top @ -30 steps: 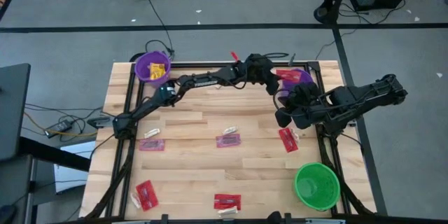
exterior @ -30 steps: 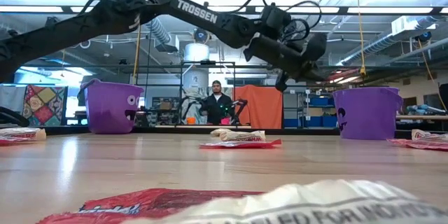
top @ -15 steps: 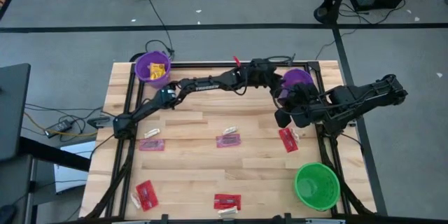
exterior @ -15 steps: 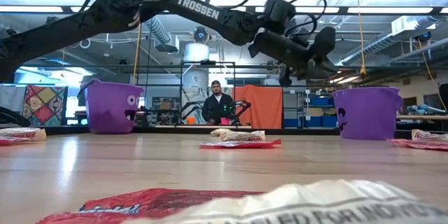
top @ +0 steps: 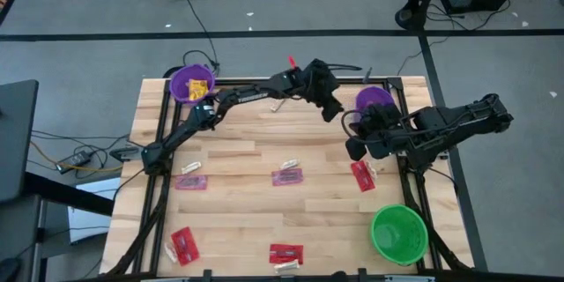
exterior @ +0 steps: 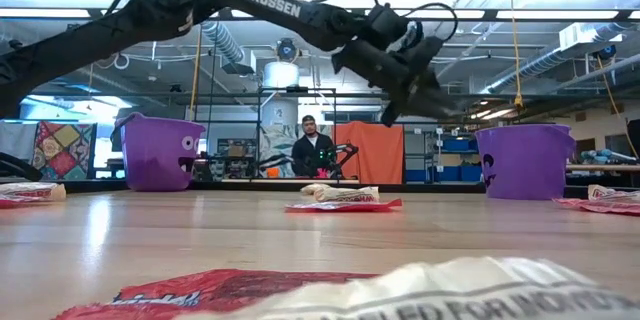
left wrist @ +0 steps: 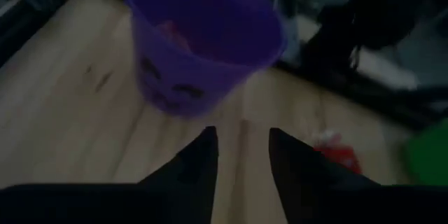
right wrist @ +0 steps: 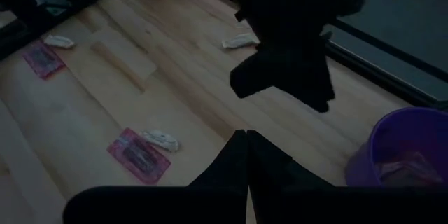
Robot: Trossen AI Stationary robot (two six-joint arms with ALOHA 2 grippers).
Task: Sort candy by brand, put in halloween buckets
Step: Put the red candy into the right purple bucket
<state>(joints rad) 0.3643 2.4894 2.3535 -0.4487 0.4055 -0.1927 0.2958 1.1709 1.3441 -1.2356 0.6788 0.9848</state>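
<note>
My left gripper point(top: 334, 111) point(left wrist: 241, 143) hangs open and empty above the table's far side, just left of the right purple bucket point(top: 374, 100) point(left wrist: 203, 35), which holds pink candy. The left purple bucket point(top: 192, 85) holds yellow candy, and the green bucket point(top: 398, 233) stands at the near right. Pink candy point(top: 288, 176), red candy point(top: 362, 176) and cream pieces point(top: 288, 163) lie flat on the wood. My right gripper point(top: 353, 148) point(right wrist: 246, 143) waits shut and empty above the table, near the right purple bucket.
More candy lies at the left point(top: 191, 181) and along the near edge point(top: 183, 245) point(top: 285, 253). A cream piece point(top: 278, 104) lies under the left arm. A black frame point(top: 161, 115) rims the table. A person point(exterior: 312, 150) sits in the room beyond.
My left gripper stood over the right purple bucket with something pink-red at its fingers, then opened. It has since drawn back toward the table's left and tipped its fingers upward. The bucket's mouth now shows uncovered. My right gripper has kept still.
</note>
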